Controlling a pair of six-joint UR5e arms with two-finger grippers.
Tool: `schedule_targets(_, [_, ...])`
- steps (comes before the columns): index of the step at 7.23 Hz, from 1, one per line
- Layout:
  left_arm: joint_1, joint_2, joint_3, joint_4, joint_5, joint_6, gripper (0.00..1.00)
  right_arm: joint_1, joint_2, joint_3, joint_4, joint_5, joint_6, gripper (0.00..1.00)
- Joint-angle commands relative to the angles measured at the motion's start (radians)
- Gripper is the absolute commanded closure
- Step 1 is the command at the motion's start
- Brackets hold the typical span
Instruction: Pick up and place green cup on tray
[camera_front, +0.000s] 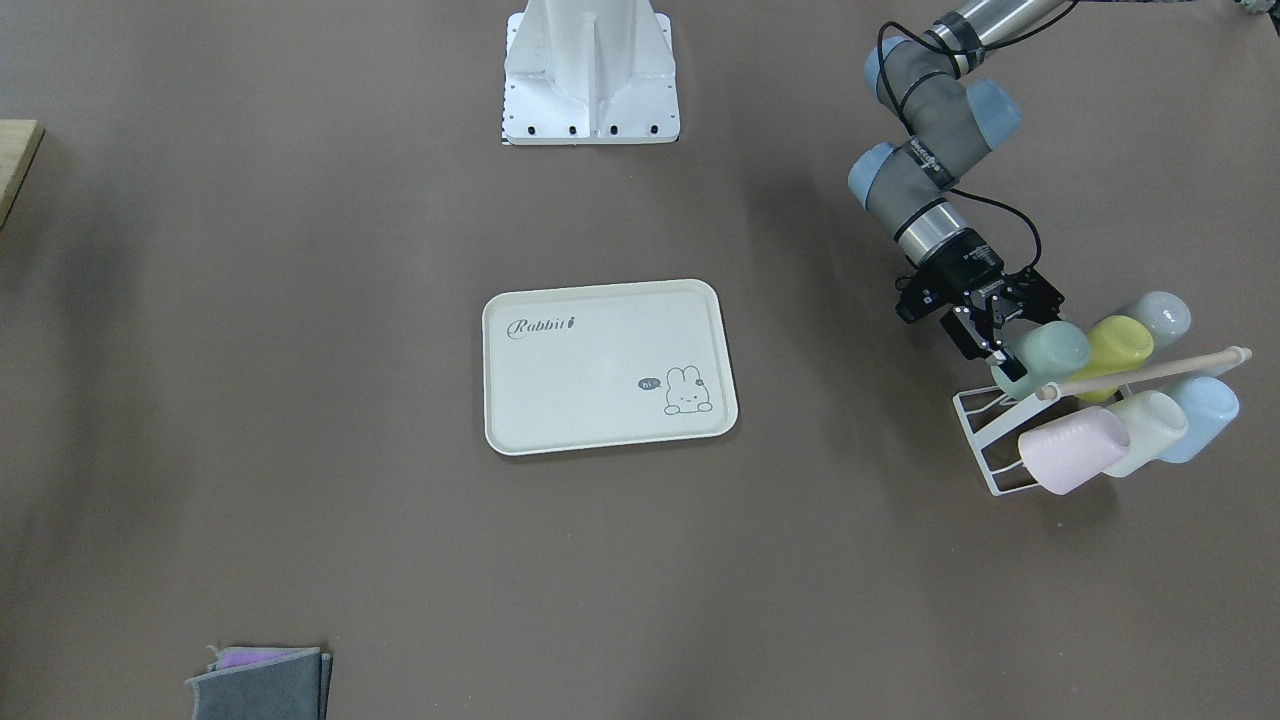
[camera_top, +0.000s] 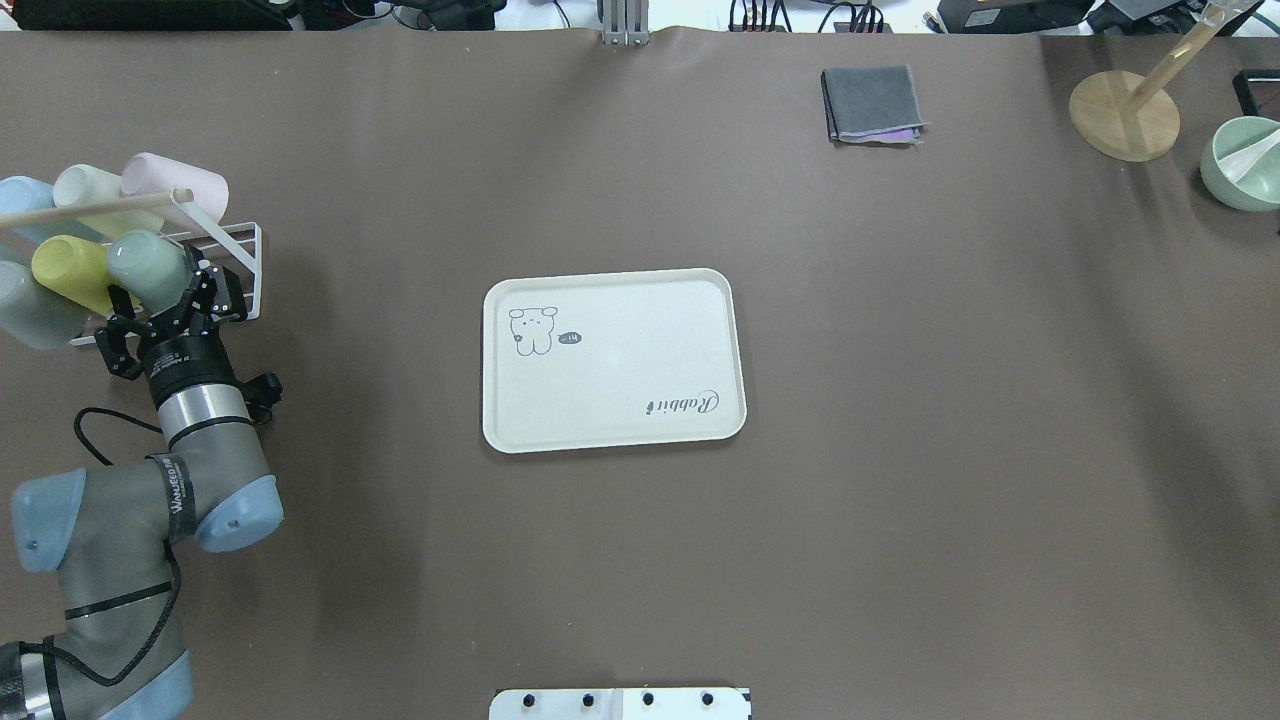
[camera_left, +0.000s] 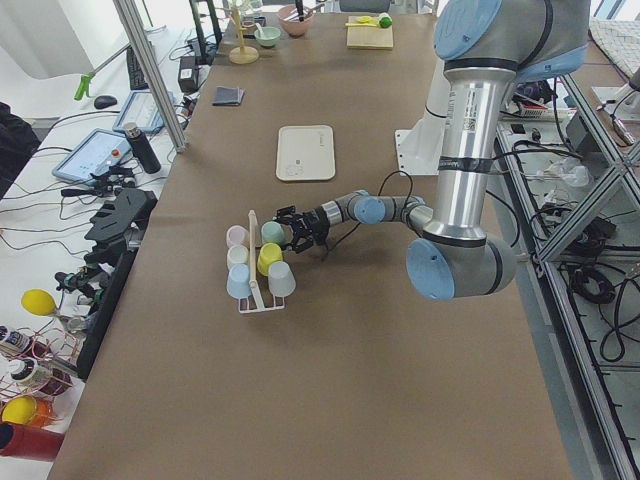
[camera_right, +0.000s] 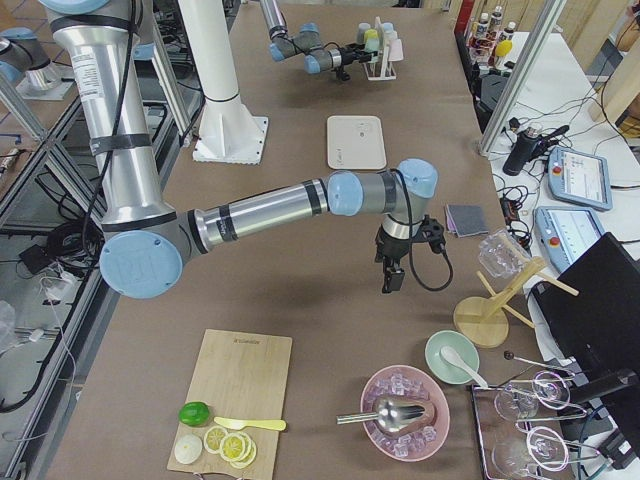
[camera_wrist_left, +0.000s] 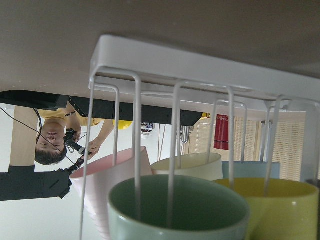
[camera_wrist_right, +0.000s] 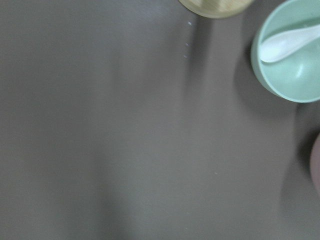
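At the rack, left tool gapes beside green cup; right tool: cannot tell; tray reads "Rabbit".

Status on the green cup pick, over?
Left gripper open at side of green cup. Right gripper far off, state unclear. Cup on rack prong, yellow cup close beside. Tray bare.

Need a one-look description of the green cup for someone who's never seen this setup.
Go to the white wire rack at the table's end on the robot's left, hung with cups in two rows. The green cup is the sage one ending the robot-side row nearest the tray, next to the yellow cup, with the left gripper at its side.
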Motion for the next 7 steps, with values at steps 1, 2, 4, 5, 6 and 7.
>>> schedule_targets(1, [-0.001, -0.004, 0.008, -0.012, 0.002, 0.002, 0.03, 0.131, -0.151, -0.002, 0.031, 0.004, -0.184, 0.00])
schedule_targets(2, [-0.001, -0.007, 0.011, -0.013, 0.000, 0.002, 0.08, 0.158, -0.229, -0.002, 0.113, 0.009, -0.227, 0.00])
schedule_targets(4, [-0.001, -0.010, 0.013, -0.013, 0.005, 0.001, 0.48, 0.169, -0.270, -0.006, 0.198, 0.016, -0.220, 0.00])
schedule_targets(5, [-0.002, -0.010, 0.014, -0.023, 0.005, 0.001, 0.64, 0.169, -0.263, -0.014, 0.199, 0.013, -0.191, 0.00])
schedule_targets(6, [-0.002, -0.009, 0.017, -0.035, 0.005, 0.002, 0.79, 0.169, -0.259, -0.015, 0.202, 0.013, -0.157, 0.00])
schedule_targets(7, [-0.005, -0.009, 0.017, -0.044, 0.003, 0.005, 0.83, 0.169, -0.250, -0.031, 0.200, 0.016, -0.156, 0.00])
